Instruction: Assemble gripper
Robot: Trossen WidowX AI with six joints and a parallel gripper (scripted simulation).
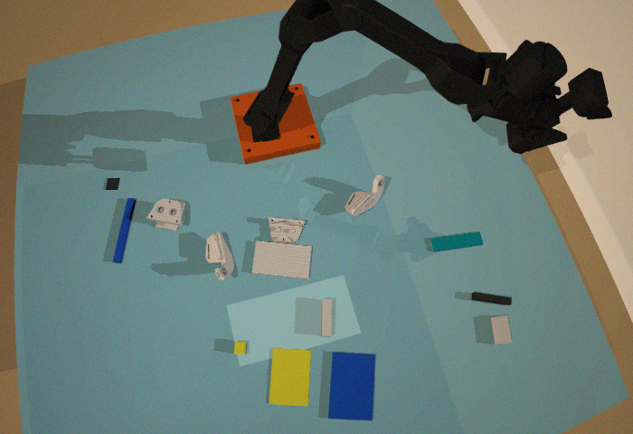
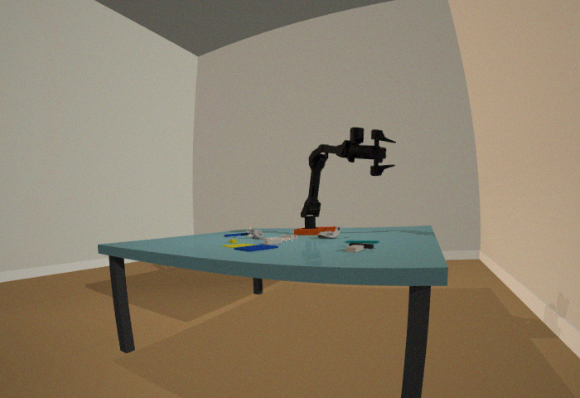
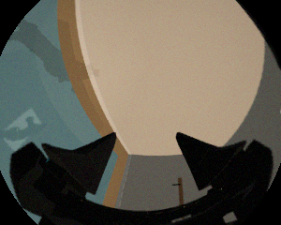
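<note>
The fingers (image 1: 588, 127) (image 2: 394, 153), spread nearly fully and holding nothing, should swing back over the table (image 1: 71, 332) (image 2: 347, 272) (image 3: 9, 103), then descend squarely onto one jaw, keeping its teeth free. The pale, ribbed gripper base (image 1: 281, 259) (image 2: 273, 240) lies mid-table between the curved left jaw (image 1: 215, 250) (image 2: 255, 233) and right jaw (image 1: 363, 202) (image 2: 330, 235), both toothed at one end.

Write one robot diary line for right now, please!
pincer: wide open, nothing held | both toothed jaws: lying loose on table | assembly: unfinished
</note>
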